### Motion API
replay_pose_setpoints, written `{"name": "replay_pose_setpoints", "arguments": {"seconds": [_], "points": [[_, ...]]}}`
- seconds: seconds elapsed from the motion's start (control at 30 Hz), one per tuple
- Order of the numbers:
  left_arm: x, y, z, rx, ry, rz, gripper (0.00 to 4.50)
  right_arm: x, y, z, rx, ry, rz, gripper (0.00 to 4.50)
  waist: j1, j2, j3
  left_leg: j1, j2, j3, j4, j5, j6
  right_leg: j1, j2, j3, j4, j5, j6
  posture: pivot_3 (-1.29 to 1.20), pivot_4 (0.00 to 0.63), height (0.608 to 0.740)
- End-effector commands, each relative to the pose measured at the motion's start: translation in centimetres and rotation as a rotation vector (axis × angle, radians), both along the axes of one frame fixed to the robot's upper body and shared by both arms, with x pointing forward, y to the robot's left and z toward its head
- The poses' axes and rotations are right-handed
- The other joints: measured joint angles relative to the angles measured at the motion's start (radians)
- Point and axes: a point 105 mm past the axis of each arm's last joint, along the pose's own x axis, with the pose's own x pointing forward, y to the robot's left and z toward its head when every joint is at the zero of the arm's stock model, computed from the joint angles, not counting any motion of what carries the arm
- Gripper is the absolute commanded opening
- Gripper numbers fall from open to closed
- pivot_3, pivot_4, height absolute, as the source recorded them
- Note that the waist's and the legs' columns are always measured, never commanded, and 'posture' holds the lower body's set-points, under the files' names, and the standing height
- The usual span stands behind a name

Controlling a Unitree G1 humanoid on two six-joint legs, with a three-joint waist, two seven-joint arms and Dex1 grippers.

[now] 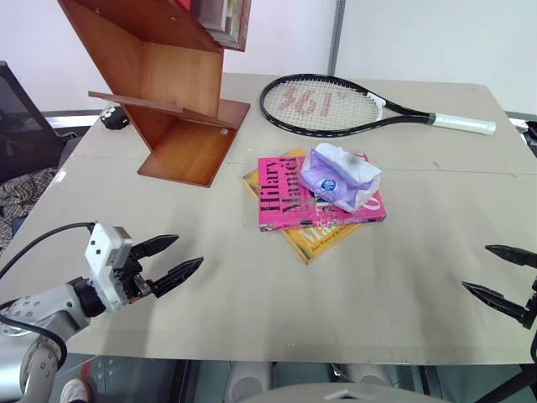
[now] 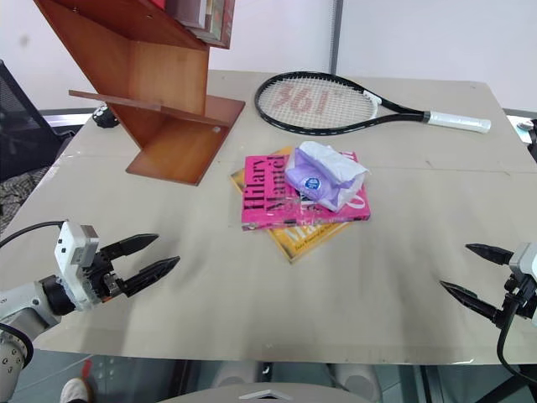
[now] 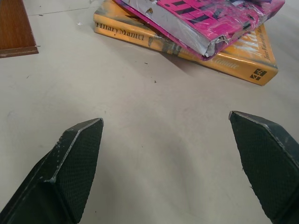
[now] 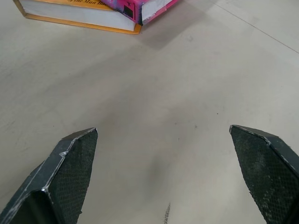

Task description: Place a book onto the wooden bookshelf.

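**Both arms moving, book still on tabletop**

Tabletop (image 1: 252, 302): pale beige, two boards with a seam across it, carries everything.

Wooden bookshelf (image 1: 172, 92): reddish-brown slanted panels, at 11 o'clock on the tabletop, foot resting flat on the surface. A few book spines (image 1: 225, 21) sit in its upper compartment, cut off by the frame edge.

Tennis racket (image 1: 352, 107): black frame, white grip, lying flat at 1 o'clock, head toward the shelf, handle pointing out to 3 o'clock.

Book (image 1: 289, 197): pink cover, black lettering, lying flat near tabletop centre, slightly toward 12 o'clock. It rests on top of a yellow-orange book (image 1: 312, 239), which sticks out at an angle underneath toward 6 o'clock. Near the shelf foot, not touching.

Purple tissue pack (image 1: 340, 176): crumpled, sits on the 3 o'clock half of the pink cover.

Left gripper (image 1: 172, 260): at 8 o'clock, above the tabletop, fingers (image 3: 77, 158) spread wide, nothing between them, pointing toward the books. Well apart from the stack.

Right gripper (image 2: 474, 273): at 4 o'clock, fingers (image 4: 70, 168) likewise spread wide and empty, aimed in toward the centre, well apart from the stack.

Small black object (image 1: 114, 117) behind the shelf at 10 o'clock, can't tell what.
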Motion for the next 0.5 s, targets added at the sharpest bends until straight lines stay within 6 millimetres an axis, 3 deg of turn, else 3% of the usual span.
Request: {"name": "replay_pose_setpoints", "arguments": {"seconds": [0.03, 0.1, 0.17, 0.37, 0.5], "points": [[0.7, -1.3, 2.2, 0.004, -0.093, -0.066, 4.45, 2.0, 1.8, 2.4, 0.025, -0.147, 0.005, 4.5, 0.0, 0.0, 0.0, 0.0, 0.0, 0.0, 0.0, 0.0, 0.0, 0.0, 0.0, 0.0, 0.0, 0.0, 0.0, 0.0, 0.15, 0.74], [1.2, -3.8, 4.4, -0.054, -0.173, -0.165, 4.45, 4.2, 5.8, 4.5, 0.079, -0.23, 0.03, 4.5, -0.006, 0.0, 0.002, 0.0, 0.001, 0.0, 0.0, 0.0, 0.0, 0.0, 0.001, 0.0, 0.0, 0.0, 0.0, 0.0, 0.15, 0.74], [0.8, -5.2, 5.4, -0.073, -0.203, -0.248, 4.45, 5.4, 8.4, 5.7, 0.087, -0.264, 0.072, 4.5, -0.009, 0.001, 0.002, 0.0, 0.002, -0.001, 0.003, 0.0, 0.0, -0.001, 0.003, 0.001, 0.001, 0.003, -0.001, 0.0, 0.15, 0.74], [-0.4, -7.1, 6.9, -0.08, -0.27, -0.38, 4.45, 9.1, 12.2, 7.9, 0.096, -0.272, 0.116, 4.5, -0.004, 0.002, 0.001, -0.001, 0.002, 0.0, 0.003, 0.0, 0.0, -0.002, 0.003, 0.001, 0.001, 0.006, -0.005, 0.0, 0.15, 0.74], [-0.6, -7.9, 7.7, -0.076, -0.296, -0.426, 4.45, 11.7, 14.4, 7.2, 0.018, -0.209, 0.16, 4.5, -0.001, 0.002, 0.001, -0.002, 0.001, -0.001, 0.001, 0.0, 0.0, -0.003, 0.003, 0.001, 0.0, 0.005, -0.005, 0.0, 0.15, 0.74]]}}
